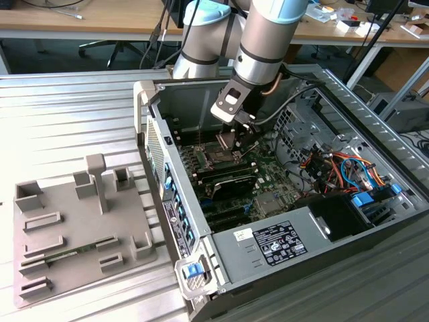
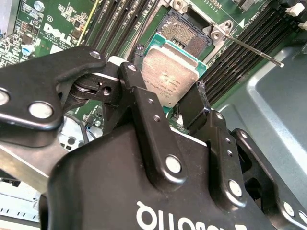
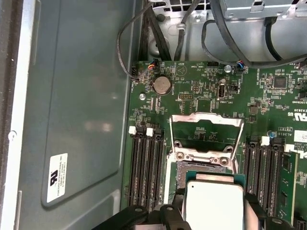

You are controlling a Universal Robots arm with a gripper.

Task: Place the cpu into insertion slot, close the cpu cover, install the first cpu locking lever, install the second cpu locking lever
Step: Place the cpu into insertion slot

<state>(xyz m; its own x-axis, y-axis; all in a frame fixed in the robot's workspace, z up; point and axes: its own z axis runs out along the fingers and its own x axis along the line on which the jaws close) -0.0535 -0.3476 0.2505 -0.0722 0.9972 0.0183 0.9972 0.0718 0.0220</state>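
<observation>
My gripper is shut on the cpu, a flat square chip with a silver-grey top, pinched by two opposite edges between the black fingers. The chip hangs tilted just above the open insertion slot. In the first wrist view the cpu sits between the fingertips, partly covering the insertion slot. The cpu cover, a silvery frame with a square window, stands swung open past the slot. One thin locking lever sticks out free beside the slot. In the exterior view the gripper hovers inside the computer case.
Black memory slots flank the socket on both sides. A coin battery and black cables lie beyond the cover. The case wall and drive cables surround the board. A grey fixture tray lies outside at the exterior view's left.
</observation>
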